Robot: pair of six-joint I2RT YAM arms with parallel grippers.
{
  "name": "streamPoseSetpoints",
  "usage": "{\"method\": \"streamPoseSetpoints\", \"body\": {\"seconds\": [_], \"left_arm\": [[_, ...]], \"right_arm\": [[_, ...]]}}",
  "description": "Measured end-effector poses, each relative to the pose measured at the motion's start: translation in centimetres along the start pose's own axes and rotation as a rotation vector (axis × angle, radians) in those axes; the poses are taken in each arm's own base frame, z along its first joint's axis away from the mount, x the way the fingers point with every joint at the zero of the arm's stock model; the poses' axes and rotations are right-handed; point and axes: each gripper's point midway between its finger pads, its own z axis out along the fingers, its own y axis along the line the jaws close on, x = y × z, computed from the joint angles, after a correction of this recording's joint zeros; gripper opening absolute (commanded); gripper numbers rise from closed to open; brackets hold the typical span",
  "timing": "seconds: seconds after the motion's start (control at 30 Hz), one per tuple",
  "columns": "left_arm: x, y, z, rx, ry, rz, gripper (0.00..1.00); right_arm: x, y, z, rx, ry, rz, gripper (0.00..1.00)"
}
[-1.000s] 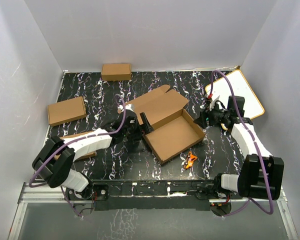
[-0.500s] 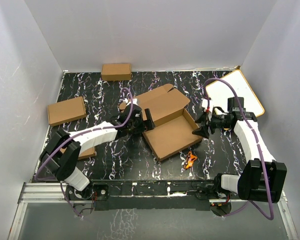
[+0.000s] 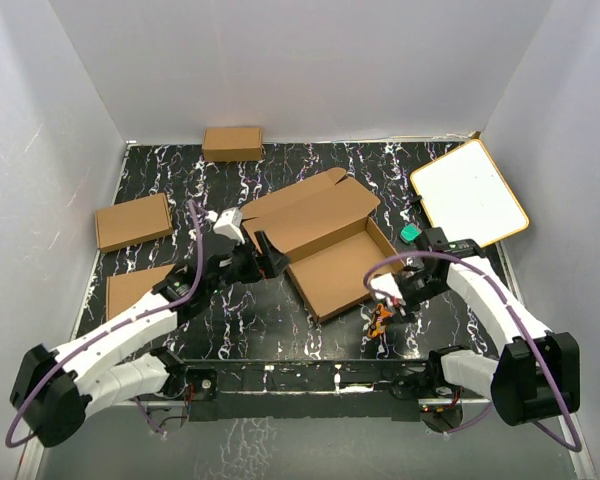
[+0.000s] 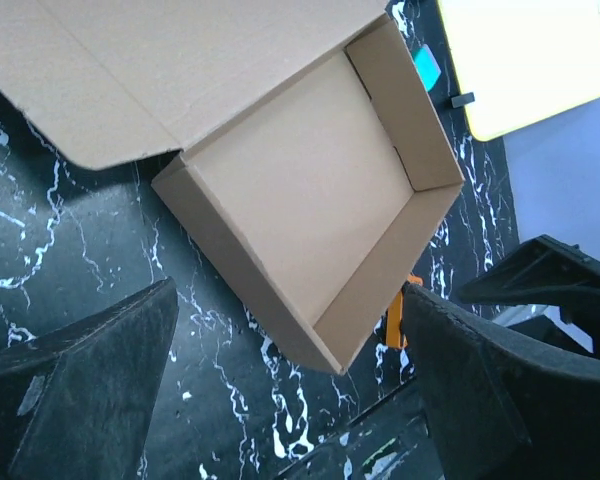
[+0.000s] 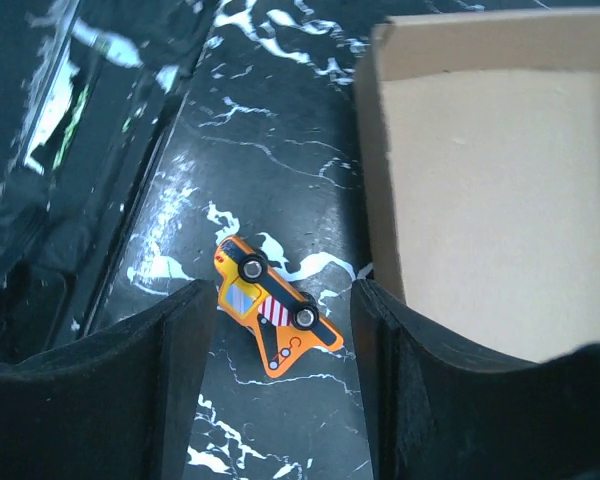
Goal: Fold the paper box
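Fingers first: your L gripper (image 3: 265, 255) stands wide w/ nothing gripped, just beside the left corner of the paper box (image 3: 342, 270). Your R gripper (image 5: 280, 300) is part-open, its pads up above the orange toy car (image 5: 276, 306) on the table (image 3: 280, 320).

Box sits mid-table, turned at an angle. It's a shallow brown tray w/ four walls up, inside plain. The lid flap is laid back flat toward the far left, w/ its end tabs spread. Corners look square and the wall tops are even.

Room: the tray's near-right corner is close to the car, w/ only a thin strip of table btwn. A wider strip runs from the tray's near wall to the table's front edge. Far side, the lid tip is well apart from the back wall (image 3: 300, 70).

To the right, a small green item (image 3: 410, 234) lies near the tray's far-right corner. Beyond it the white board (image 3: 470, 192) lies by the right wall (image 3: 560, 150). To the left, small cardbd boxes (image 3: 133, 221) sit along the left and back edges, apart from the lid.
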Motion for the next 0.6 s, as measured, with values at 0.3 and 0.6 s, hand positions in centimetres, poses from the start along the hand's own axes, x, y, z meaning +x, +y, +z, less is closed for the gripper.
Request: {"method": "streamPoseSetpoints", "body": {"seconds": [0.3, 0.6], "left_arm": [[0.4, 0.4, -2.3, 0.053, -0.051, -0.04, 0.92], [0.8, 0.8, -2.5, 0.046, -0.051, -0.054, 0.92]], "right_arm": [[2.4, 2.5, 1.8, -0.226, 0.162, -0.252, 0.71], [4.6, 2.5, 2.5, -0.318, 0.275, -0.368, 0.74]]}}
